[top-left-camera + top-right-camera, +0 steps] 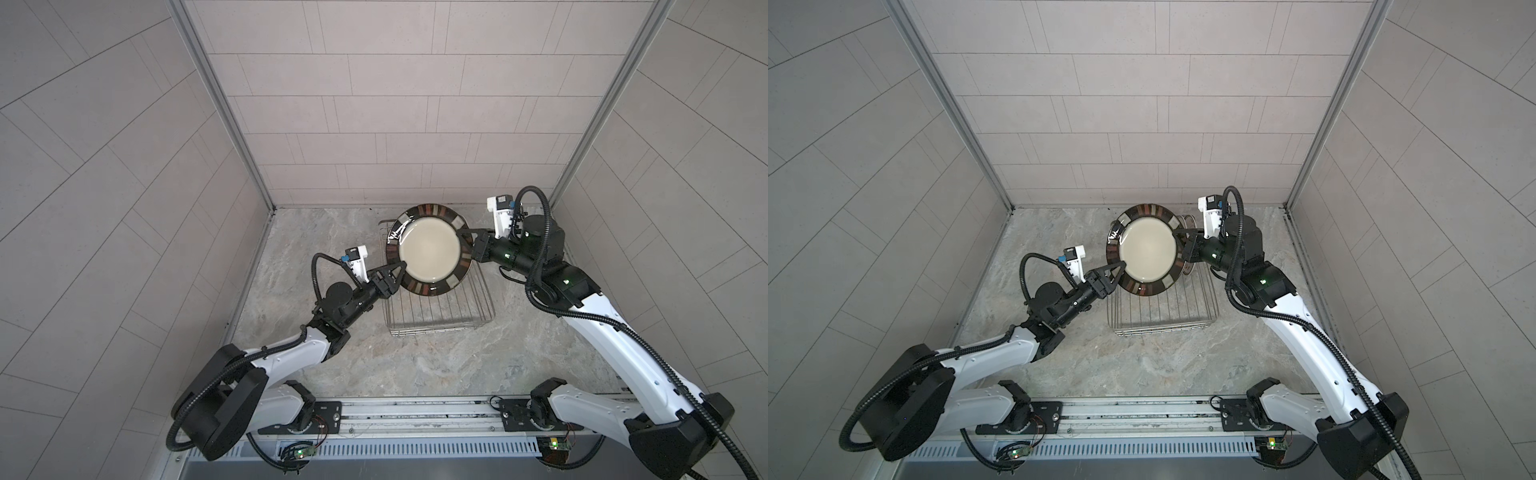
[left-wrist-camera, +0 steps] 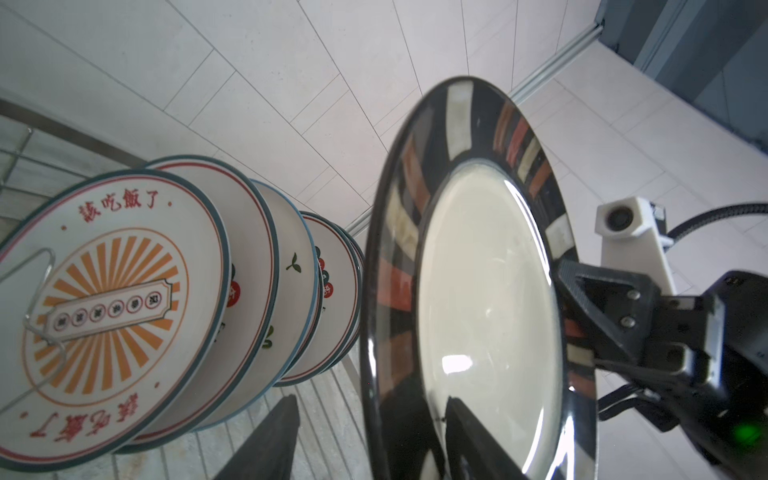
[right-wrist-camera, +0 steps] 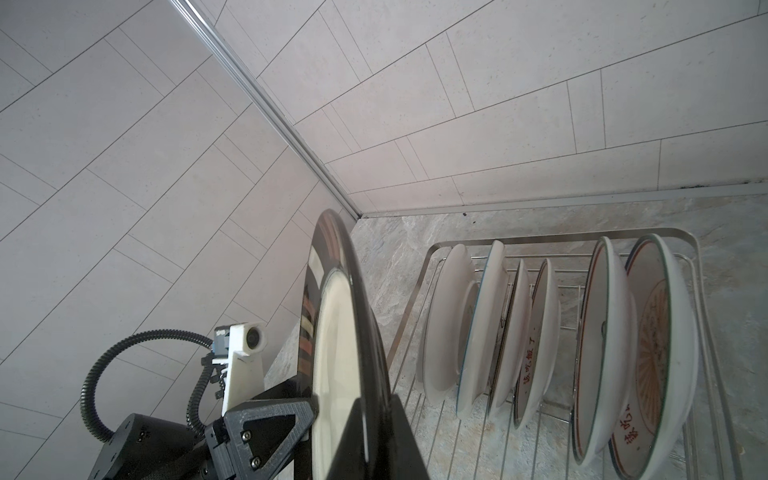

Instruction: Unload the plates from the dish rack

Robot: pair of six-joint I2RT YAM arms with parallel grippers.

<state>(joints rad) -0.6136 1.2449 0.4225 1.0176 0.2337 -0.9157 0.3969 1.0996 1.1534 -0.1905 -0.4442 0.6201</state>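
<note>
brown-rimmed plate point(image 1: 430, 249) is held over dish rack point(image 1: 440, 316) | right gripper point(image 1: 461, 235) clamped on its rim | left gripper point(image 1: 401, 272) part-open astride opposite rim

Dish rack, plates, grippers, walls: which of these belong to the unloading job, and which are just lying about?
Part of the job:
- brown-rimmed plate, lifted above the dish rack
- right gripper, shut on its rim
- left gripper, jaws astride the opposite rim
- white patterned plates, standing in the rack

Only backdrop:
- marble-look tabletop
- tiled walls
</note>
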